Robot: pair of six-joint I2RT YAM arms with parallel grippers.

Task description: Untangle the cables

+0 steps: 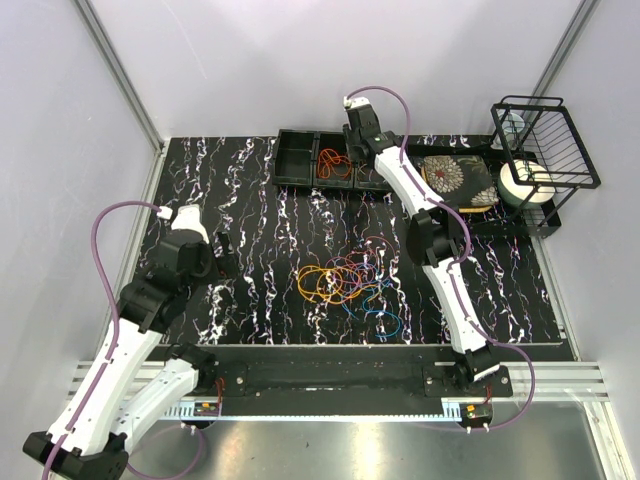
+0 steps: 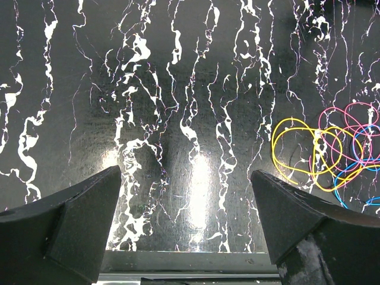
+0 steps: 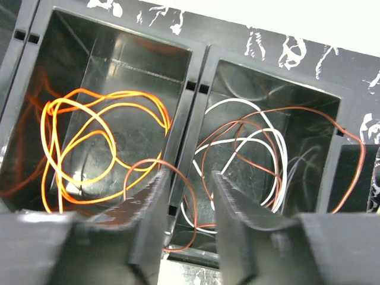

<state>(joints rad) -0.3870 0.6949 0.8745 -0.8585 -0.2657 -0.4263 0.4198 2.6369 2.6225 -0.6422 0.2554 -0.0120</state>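
A tangled heap of cables (image 1: 345,285) in yellow, orange, pink-purple, red and blue lies mid-table. My left gripper (image 1: 222,255) hovers left of it, open wide over bare tabletop; in its wrist view (image 2: 185,196) the yellow loop (image 2: 297,154), pink loops (image 2: 350,119) and blue loops (image 2: 350,178) lie to the right. My right gripper (image 1: 352,150) is over the black bins (image 1: 300,160) at the back. In its wrist view the jaws (image 3: 190,178) stand apart, straddling the divider (image 3: 193,89). A brown cable (image 3: 145,160) loops over the divider between them, unpinched. Orange cables (image 3: 101,142) fill the left bin. A white cable (image 3: 261,133) and more brown lie in the right.
A black wire rack (image 1: 545,140) stands at the back right, with a white roll (image 1: 522,182) and a flower-patterned board (image 1: 455,180) beside it. The table's near edge (image 2: 190,261) runs well to the near side of the left gripper. Grey walls close in both sides.
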